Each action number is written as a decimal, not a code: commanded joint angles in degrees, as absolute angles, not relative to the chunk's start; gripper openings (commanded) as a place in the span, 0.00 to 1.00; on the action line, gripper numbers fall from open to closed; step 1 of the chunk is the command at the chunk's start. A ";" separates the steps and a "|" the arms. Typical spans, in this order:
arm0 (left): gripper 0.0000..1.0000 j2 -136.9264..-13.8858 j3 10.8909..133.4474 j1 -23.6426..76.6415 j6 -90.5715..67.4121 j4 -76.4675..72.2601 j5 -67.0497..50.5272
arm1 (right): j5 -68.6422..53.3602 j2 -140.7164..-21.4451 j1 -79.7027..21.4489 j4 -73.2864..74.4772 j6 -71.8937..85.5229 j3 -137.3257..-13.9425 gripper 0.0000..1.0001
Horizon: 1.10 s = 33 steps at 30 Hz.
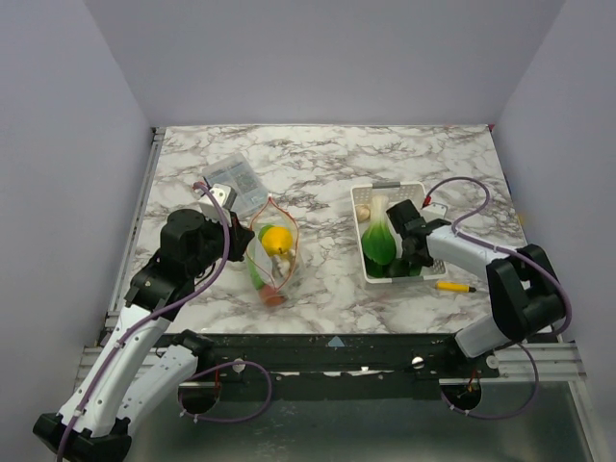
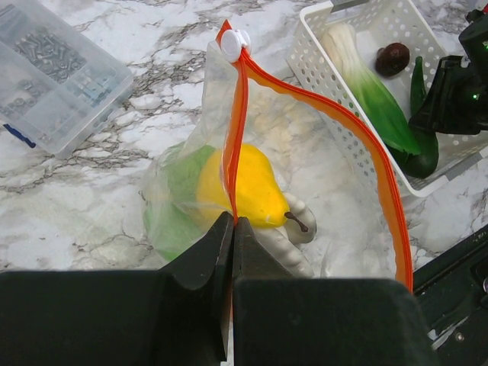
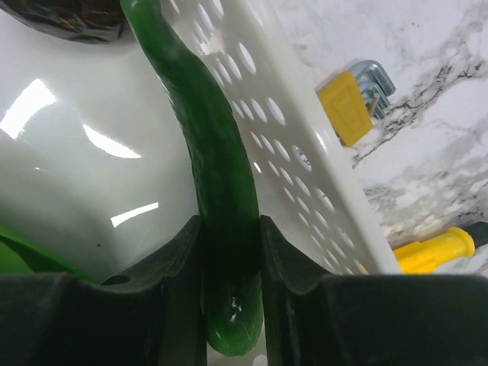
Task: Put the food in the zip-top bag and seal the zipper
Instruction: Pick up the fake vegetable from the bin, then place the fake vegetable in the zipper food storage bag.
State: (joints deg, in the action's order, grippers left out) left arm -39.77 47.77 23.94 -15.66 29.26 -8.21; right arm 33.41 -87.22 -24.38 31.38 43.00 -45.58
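Left pincer (image 2: 232, 223) pinched the zipper (image 2: 233, 145) of the bag (image 2: 335, 191); right pincer (image 3: 229, 232) gripped the cucumber (image 3: 200, 126) inside the basket (image 3: 284, 133).

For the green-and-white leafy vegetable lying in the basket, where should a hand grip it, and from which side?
Probably best to grip the leafy vegetable across its narrow white stalk, coming down from above. It lies lengthwise in the basket, whose walls block a sideways approach, and its green end is broader.
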 commanded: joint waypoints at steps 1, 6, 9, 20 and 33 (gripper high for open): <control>0.00 -39.90 47.50 23.55 -15.47 27.75 -9.58 | 32.66 -87.73 -24.61 30.05 41.87 -47.39 0.26; 0.00 -40.42 47.63 23.55 -15.56 27.59 -9.89 | 32.01 -80.35 -24.61 30.87 38.67 -48.78 0.19; 0.00 -40.53 47.64 23.47 -15.64 27.59 -10.02 | 30.94 -74.85 -24.61 30.80 36.05 -49.29 0.16; 0.00 -40.52 47.64 23.10 -15.73 27.51 -10.31 | -13.15 -56.65 -24.61 14.45 28.27 -46.96 0.09; 0.00 -40.85 47.61 23.03 -15.73 27.51 -10.12 | -39.98 -64.13 -41.70 -18.70 46.36 -44.49 0.08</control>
